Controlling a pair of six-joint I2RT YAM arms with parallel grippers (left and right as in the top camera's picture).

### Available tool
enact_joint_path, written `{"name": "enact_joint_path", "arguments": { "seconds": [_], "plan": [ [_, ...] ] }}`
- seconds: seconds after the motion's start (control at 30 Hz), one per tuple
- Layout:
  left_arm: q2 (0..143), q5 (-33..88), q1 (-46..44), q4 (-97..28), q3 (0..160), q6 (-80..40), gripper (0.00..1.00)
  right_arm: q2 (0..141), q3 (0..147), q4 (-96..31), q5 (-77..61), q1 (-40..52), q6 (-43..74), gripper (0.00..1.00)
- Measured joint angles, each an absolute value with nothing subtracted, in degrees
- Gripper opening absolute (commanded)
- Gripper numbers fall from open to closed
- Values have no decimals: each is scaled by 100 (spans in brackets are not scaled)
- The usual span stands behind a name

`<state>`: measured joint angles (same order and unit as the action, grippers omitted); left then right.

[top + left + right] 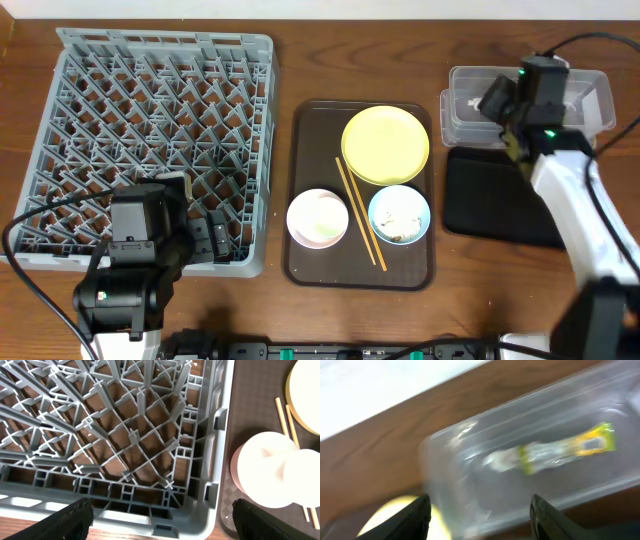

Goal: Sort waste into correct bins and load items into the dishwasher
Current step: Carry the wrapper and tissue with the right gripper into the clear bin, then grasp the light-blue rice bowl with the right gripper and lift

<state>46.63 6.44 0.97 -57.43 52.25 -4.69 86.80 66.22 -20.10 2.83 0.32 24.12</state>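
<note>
Plastic wrapper (560, 450), crinkly, is lying in the clear bin (450, 460), right fingers (417, 517) hanging spread and empty above it. Left fingers (75, 517) are gaping, empty, over the rack (222, 460) corner beside the white bowl (265, 470) on the tray (250, 400) (probably light, rigid, glossy-slick): pinching its rim is looking safest.

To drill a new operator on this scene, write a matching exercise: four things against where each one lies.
Things:
1. yellow plate
2. wrapper
3. chopsticks
4. dish rack

Places:
A. inside the clear bin
B. left of the tray
C. between the white bowl and the blue bowl
D. at the tray's far end

Pairs: 1-D, 2-A, 3-C, 4-B
</note>
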Motion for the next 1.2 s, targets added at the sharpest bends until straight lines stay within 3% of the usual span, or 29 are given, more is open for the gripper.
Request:
{"name": "enact_joint_path", "arguments": {
  "seconds": [0.17,0.33,0.63,0.8,0.97,1.2],
  "plan": [
    [4674,646,97,-5747,5234,-469,91,7566,6681,-3701,-899,349,1577,65],
    [4678,646,97,-5745,5240,-469,91,7456,6674,-4925,-1337,1118,961,64],
    [4678,646,97,-5745,5240,-469,90,7883,6388,-4862,-1420,2475,438,50],
    [4676,646,97,-5745,5240,-469,91,8420,6180,-4639,-1284,3030,469,50],
    [4678,646,97,-5745,5242,-469,91,9032,5994,-4359,-1151,3468,663,43],
    [4678,646,97,-5745,5242,-469,90,9732,5959,-4101,-604,3745,1179,15]
  ]
}}
